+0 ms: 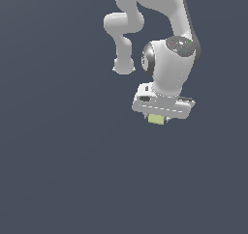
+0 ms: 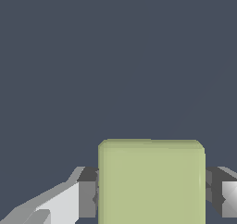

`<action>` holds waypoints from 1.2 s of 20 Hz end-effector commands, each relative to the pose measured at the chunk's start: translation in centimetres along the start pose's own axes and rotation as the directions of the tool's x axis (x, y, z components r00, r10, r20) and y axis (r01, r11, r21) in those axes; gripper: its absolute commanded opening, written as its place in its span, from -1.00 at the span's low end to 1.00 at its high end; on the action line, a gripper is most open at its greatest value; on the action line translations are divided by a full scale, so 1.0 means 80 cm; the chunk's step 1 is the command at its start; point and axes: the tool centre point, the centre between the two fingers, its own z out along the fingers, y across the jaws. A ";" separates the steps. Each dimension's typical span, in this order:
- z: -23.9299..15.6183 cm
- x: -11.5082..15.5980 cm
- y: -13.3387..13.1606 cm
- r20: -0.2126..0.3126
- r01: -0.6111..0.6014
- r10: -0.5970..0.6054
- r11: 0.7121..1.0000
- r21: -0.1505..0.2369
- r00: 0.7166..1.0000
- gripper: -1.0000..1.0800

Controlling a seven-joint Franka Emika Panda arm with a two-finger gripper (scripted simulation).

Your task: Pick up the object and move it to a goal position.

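The object is a small pale yellow-green cube (image 1: 156,119), plain and matte. In the exterior view it pokes out just below the white gripper (image 1: 157,118), mostly hidden by the hand. In the wrist view the cube (image 2: 151,181) fills the space between the two dark fingertip pads (image 2: 88,197), which press on its two sides. The gripper (image 2: 151,195) is shut on the cube. I cannot tell from these views whether the cube is resting on the surface or held above it.
The white arm (image 1: 164,30) comes down from the top of the exterior view. All around is a plain dark grey-blue surface (image 1: 58,170). No goal marker shows in either view.
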 end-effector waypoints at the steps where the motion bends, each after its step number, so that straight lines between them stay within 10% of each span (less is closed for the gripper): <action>1: -0.034 -0.003 -0.020 0.001 0.000 0.000 1.000 -0.001 1.000 -1.00; 24: -0.223 -0.010 -0.136 0.001 0.004 -0.004 1.000 0.002 1.000 -1.00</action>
